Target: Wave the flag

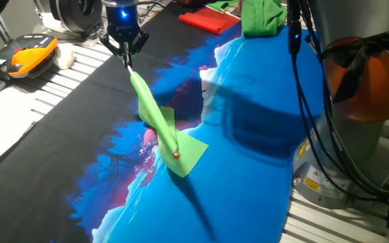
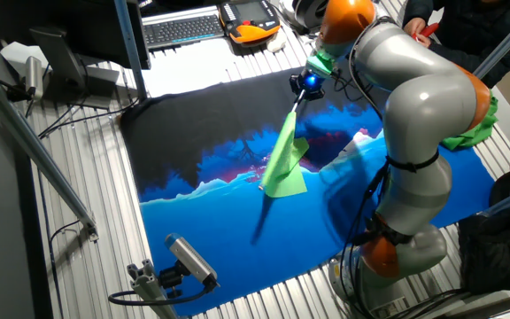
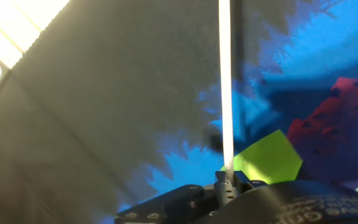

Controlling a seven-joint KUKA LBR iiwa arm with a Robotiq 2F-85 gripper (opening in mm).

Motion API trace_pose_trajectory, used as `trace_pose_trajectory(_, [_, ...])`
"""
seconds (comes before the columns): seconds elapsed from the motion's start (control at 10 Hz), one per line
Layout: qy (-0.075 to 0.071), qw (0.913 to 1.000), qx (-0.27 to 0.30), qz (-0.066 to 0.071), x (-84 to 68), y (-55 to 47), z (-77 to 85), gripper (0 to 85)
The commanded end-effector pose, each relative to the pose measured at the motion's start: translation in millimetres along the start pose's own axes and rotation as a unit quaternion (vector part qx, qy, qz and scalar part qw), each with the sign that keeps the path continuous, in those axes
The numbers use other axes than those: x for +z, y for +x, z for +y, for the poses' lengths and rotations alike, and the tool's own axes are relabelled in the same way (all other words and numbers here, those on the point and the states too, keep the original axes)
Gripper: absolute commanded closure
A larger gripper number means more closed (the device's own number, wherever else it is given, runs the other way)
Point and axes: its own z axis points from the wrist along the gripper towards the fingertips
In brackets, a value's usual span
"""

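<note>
The gripper (image 1: 125, 48) has its two fingers pinched tight on the butt end of the flag's white stick, and the flag (image 1: 159, 121) is up off the table, held out in the air on a slant! From one fixed view the stick runs down and away from the fingers, the lime-green fabric draped along it, and the little gold knob (image 1: 176, 154) sits at the far, lower end with a corner of fabric hanging past it. The other fixed view agrees: the arm (image 2: 419, 106) reaches over the blue-and-black printed cloth (image 2: 237, 230) that covers the table, and the flag (image 2: 283, 159) dangles from the gripper (image 2: 306, 84) well above that cloth, throwing a thin dark shadow onto the blue. In the hand view the stick (image 3: 226, 93) shoots straight out from between the closed jaws, with a flap of green fabric (image 3: 269, 158) beside it. So the pick-up looks done and the grasp looks secure; what seems left is the waving itself, swinging the stick side to side. A single moment cannot say whether a swing is under way. Off at the table's far edge, the red folded cloth (image 1: 211, 20) and the bunched darker-green cloth (image 1: 262, 17) lie well apart from the action.
</note>
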Motion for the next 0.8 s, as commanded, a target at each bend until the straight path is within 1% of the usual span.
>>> trace_pose_trajectory(0.0, [-0.002, 1.0000, -0.006, 0.007, 0.7, 1.5, 0.5, 85.0])
trace_pose_trajectory(0.1, [-0.002, 0.9998, -0.014, 0.014, 1.5, 4.3, 2.1, 85.0])
trace_pose_trajectory(0.2, [-0.010, 0.9995, -0.017, 0.026, 3.5, 8.4, 4.1, 85.0])
trace_pose_trajectory(0.3, [-0.003, 0.9994, -0.025, 0.026, 6.6, 13.3, 7.4, 85.0])
trace_pose_trajectory(0.4, [0.013, 0.9992, -0.033, 0.020, 8.0, 15.2, 8.8, 85.0])
trace_pose_trajectory(0.5, [0.025, 0.9989, -0.036, 0.015, 8.0, 15.2, 8.8, 85.0])
trace_pose_trajectory(0.6, [0.047, 0.9975, -0.052, 0.010, 8.0, 15.2, 8.8, 85.0])
trace_pose_trajectory(0.7, [0.092, 0.9930, -0.074, -0.008, 8.0, 15.2, 8.8, 85.0])
